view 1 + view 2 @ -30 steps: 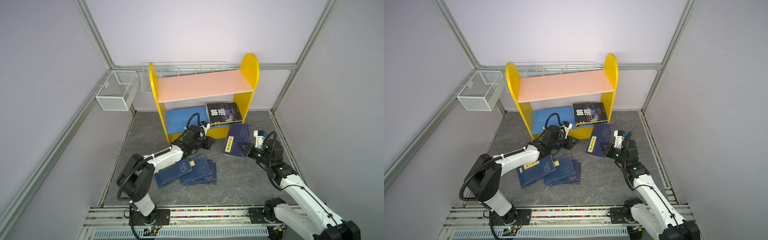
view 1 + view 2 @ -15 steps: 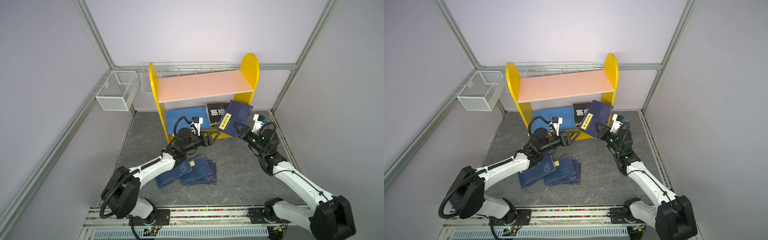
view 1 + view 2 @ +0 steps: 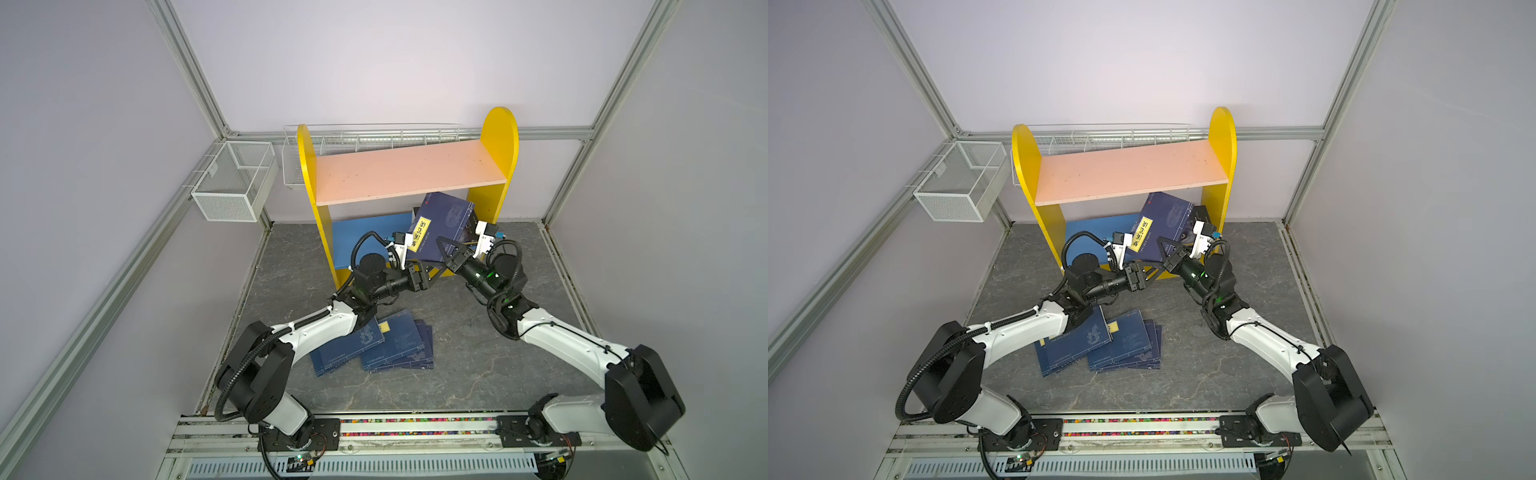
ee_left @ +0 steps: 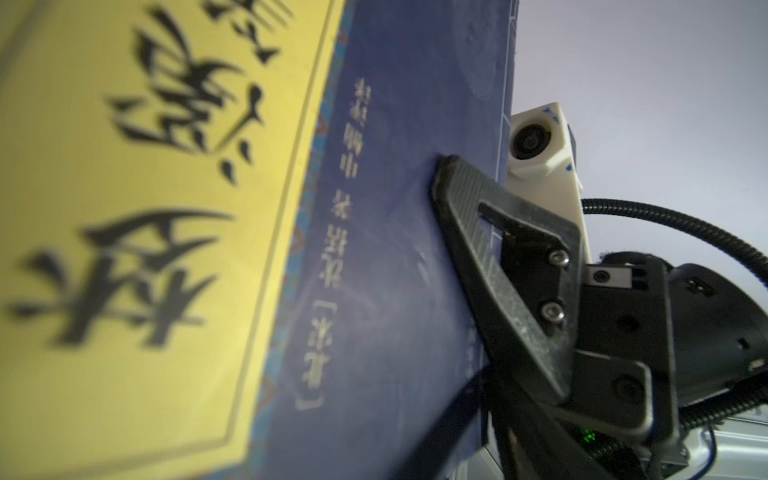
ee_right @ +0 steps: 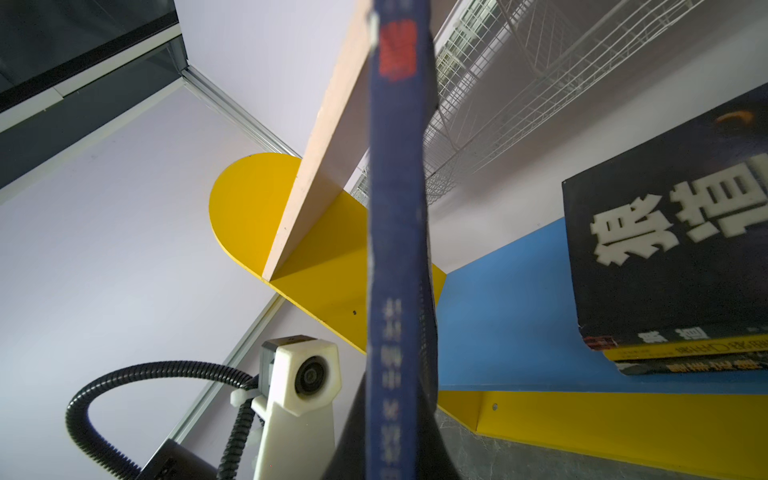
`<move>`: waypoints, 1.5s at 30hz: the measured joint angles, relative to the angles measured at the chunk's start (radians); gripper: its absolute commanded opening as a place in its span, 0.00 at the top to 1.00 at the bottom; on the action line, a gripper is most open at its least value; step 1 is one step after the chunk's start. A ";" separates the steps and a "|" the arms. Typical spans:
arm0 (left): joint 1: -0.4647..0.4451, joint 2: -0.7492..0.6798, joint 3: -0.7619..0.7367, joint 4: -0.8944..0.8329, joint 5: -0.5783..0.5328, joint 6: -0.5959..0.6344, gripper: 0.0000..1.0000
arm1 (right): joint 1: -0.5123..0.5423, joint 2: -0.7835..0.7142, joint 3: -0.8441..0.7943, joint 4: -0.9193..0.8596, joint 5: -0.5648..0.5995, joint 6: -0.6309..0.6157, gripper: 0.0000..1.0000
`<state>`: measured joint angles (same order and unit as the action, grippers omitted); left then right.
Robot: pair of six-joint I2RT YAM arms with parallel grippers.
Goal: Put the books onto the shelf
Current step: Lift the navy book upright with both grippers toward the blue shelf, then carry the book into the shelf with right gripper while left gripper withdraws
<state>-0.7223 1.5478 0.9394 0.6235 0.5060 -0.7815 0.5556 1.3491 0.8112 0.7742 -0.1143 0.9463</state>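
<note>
Now the navy book (image 3: 446,216) is off the floor. A second earlier it leans against the front of the shelf (image 3: 498,137), right of centre in both top views. At present it hangs tilted at the centre of the frame, with its upper edge tucked under the pink board (image 3: 407,174) and its lower edge still out in front of the blue board (image 3: 361,237).

The right gripper (image 3: 444,247) carries it, fingers pinching the lower right edge. The right wrist view shows the spine edge-on between them.

The left gripper (image 3: 430,279) sits just below the book's lower left corner. Its fingers appear spread and hold nothing. Contact with the cover cannot be confirmed.

Significance for the task:
- The lift is complete, and the step in hand is judged to be passing the book from the right gripper to the left.
- A black book (image 5: 665,270) lies flat on a yellow book (image 5: 685,353) on the blue board, so the incoming book must go beside or on top of that stack.
- The upper edge is close to the pink board and may catch there.
- The loose books (image 3: 395,345) lie on the floor at lower centre, so most of the task is judged to remain
</note>
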 measured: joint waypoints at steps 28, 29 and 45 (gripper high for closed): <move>0.140 -0.248 0.019 -0.411 0.169 0.243 1.00 | -0.208 -0.298 -0.061 -0.445 -0.200 -0.150 0.17; 0.140 -0.266 0.031 -0.479 0.183 0.289 1.00 | -0.234 -0.320 -0.057 -0.472 -0.225 -0.172 0.17; 0.142 -0.406 0.050 -0.900 0.281 0.608 1.00 | -0.299 -0.256 0.027 -0.690 -0.664 -0.323 0.48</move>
<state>-0.5804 1.1416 0.9890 -0.2760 0.7868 -0.1738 0.2569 1.0927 0.8387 0.0841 -0.7780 0.6235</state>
